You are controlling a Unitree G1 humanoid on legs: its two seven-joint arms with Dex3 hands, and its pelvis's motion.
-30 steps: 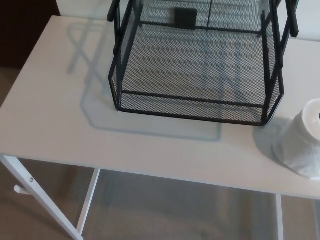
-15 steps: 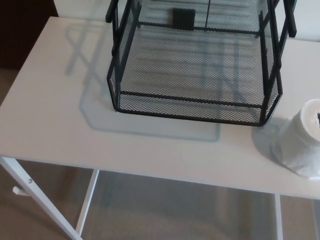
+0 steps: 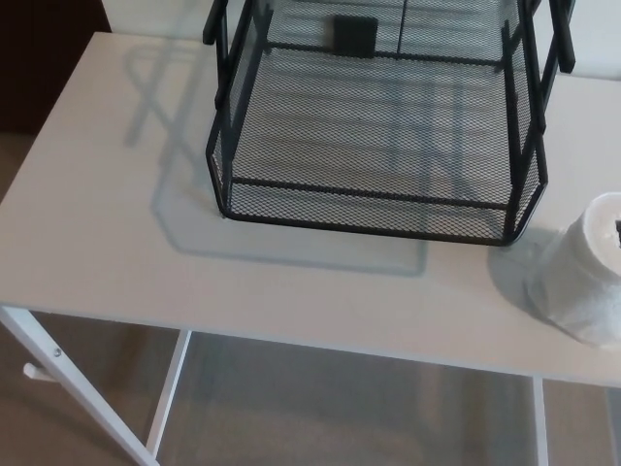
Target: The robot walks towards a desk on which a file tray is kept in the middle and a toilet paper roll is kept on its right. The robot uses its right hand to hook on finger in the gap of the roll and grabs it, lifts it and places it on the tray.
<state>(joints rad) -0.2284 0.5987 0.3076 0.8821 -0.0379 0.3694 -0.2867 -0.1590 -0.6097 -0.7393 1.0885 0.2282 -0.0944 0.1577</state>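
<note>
A black wire-mesh file tray (image 3: 374, 189) stands in the middle of the white desk (image 3: 126, 233), its open front facing me. To its right, at the picture's right edge, a white toilet paper roll (image 3: 587, 282) stands upright on the desk, partly cut off by the frame. The dark gap of its core just shows at the top. Neither of my hands appears in the head view.
The desk's front edge crosses the lower part of the picture, with white metal legs (image 3: 82, 393) and beige floor below. A dark piece of furniture (image 3: 44, 58) stands past the desk's far left corner.
The whole picture has shifted very slightly to the left, so the camera has barely moved. The tray and roll keep their places on the desk.
</note>
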